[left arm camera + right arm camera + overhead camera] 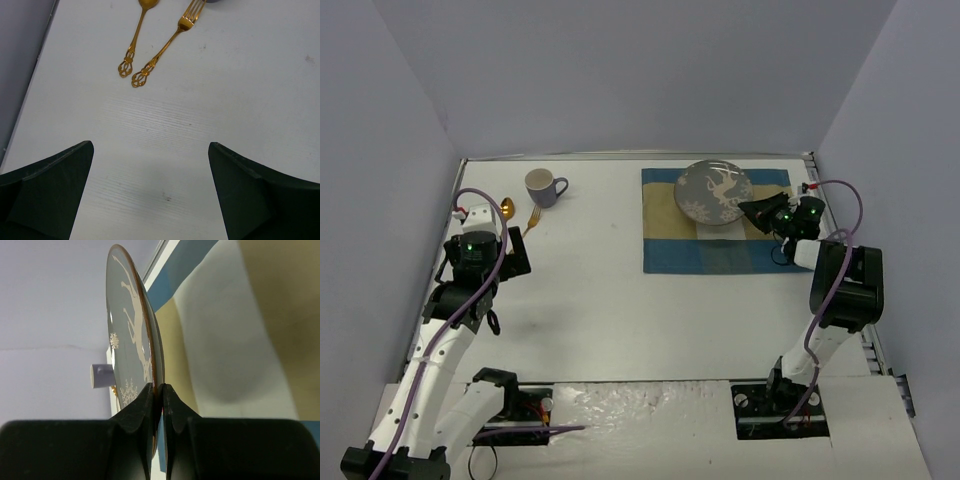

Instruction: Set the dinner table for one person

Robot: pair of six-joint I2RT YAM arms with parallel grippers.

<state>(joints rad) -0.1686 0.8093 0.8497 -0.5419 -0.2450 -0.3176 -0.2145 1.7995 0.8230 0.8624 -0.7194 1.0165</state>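
A grey plate [713, 190] with a white reindeer and snowflakes hangs over the blue-and-tan placemat [720, 255], casting a shadow on it. My right gripper [752, 208] is shut on the plate's right rim. In the right wrist view the fingers [157, 386] pinch the gold-edged plate [127, 325] edge-on. My left gripper [510, 250] stands open over the bare dinner table [620, 320], nothing between its fingers [150, 145]. A gold spoon [135, 42] and gold fork [167, 45] lie just beyond it.
A lavender mug [546, 187] stands at the back left, near the spoon [506, 208] and fork [533, 216]. Grey walls enclose the table on three sides. Metal rails run along the table's edges.
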